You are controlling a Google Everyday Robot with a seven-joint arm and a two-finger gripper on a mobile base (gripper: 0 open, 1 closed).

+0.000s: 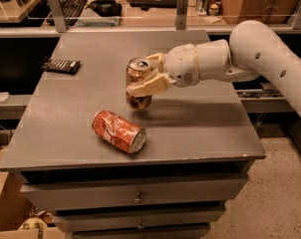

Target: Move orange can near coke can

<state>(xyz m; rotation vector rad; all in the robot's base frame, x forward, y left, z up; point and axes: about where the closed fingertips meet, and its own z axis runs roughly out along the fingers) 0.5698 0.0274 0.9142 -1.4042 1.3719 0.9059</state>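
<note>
The orange can (pixel 137 72) is upright, orange-brown with a silver top, held in the air a little above the grey table (pixel 205 118). My gripper (pixel 143 81) is starting to open on it, its cream fingers (pixel 146 86) wrapped around the can's middle from the right. The coke can (pixel 118 131), red with white script, lies on its side near the table's front edge, just below and left of the held can. The two cans are close but apart.
A dark flat remote-like object (pixel 61 65) lies at the table's left edge. Drawers (pixel 136 198) are under the tabletop. A desk with a keyboard (pixel 72 4) and clutter stands behind. My white arm (pixel 270 54) reaches in from the right.
</note>
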